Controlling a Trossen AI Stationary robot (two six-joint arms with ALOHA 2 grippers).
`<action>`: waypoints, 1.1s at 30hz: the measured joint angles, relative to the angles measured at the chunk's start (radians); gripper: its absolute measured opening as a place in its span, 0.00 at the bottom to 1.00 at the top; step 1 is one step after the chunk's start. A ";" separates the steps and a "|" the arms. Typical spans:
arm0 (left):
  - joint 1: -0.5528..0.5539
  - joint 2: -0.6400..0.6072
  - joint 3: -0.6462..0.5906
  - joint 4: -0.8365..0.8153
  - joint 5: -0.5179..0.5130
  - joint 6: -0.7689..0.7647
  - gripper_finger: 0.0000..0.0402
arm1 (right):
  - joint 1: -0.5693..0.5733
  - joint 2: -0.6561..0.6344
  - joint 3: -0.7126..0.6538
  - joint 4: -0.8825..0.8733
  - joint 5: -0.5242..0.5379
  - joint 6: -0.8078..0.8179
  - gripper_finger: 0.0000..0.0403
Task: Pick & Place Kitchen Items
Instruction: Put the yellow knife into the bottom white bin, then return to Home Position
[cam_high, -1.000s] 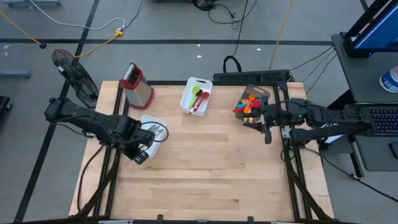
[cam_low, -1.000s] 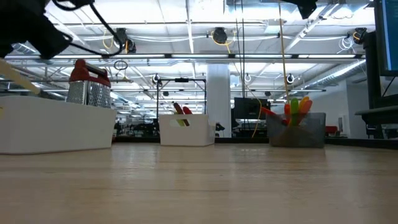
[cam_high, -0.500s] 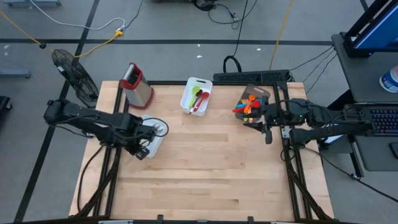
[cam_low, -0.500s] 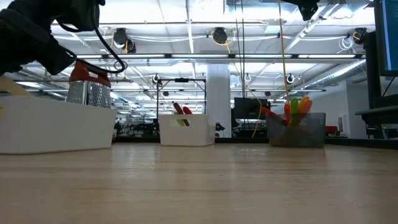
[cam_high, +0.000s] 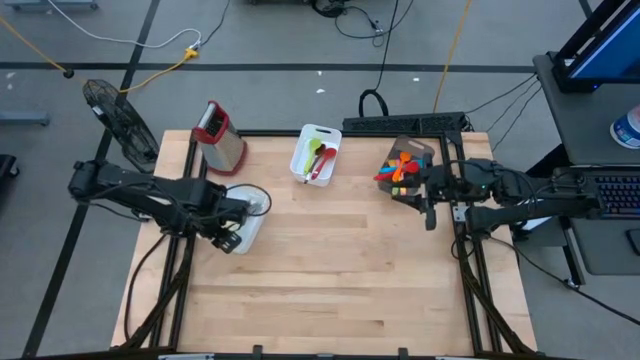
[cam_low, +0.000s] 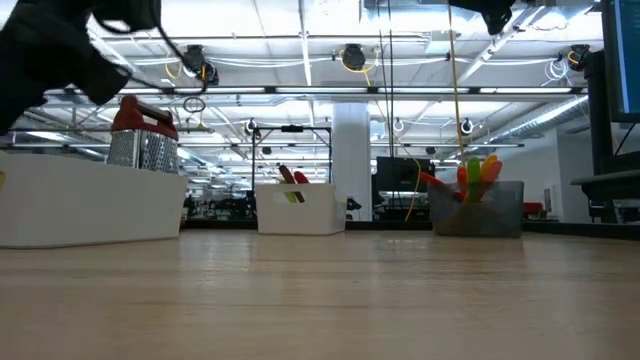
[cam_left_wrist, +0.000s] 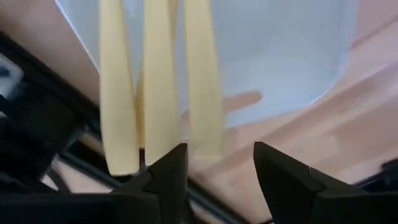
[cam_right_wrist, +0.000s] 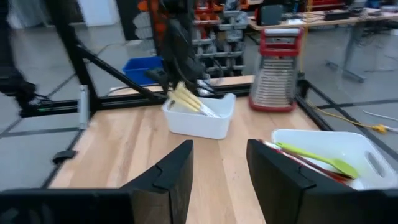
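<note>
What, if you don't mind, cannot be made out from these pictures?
- Metal ends of the cream-handled cutlery: cut off by the left wrist view's top edge; small and unclear from above.
- Contents of the dark bin: only the utensil tops show in the low view.
- Right gripper: nothing visibly held.

Wooden table, two white trays, grater, dark bin
</note>
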 joint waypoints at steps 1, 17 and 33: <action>0.000 -0.009 0.015 -0.001 -0.027 -0.004 0.47 | 0.000 0.000 0.000 -0.004 0.015 0.000 0.35; 0.000 -0.282 0.411 0.015 -0.565 0.277 0.48 | 0.000 -0.011 0.000 -0.154 0.282 0.020 0.35; 0.000 -0.538 0.480 0.117 -0.585 0.463 0.48 | 0.004 -0.011 0.000 -0.113 0.276 0.154 0.35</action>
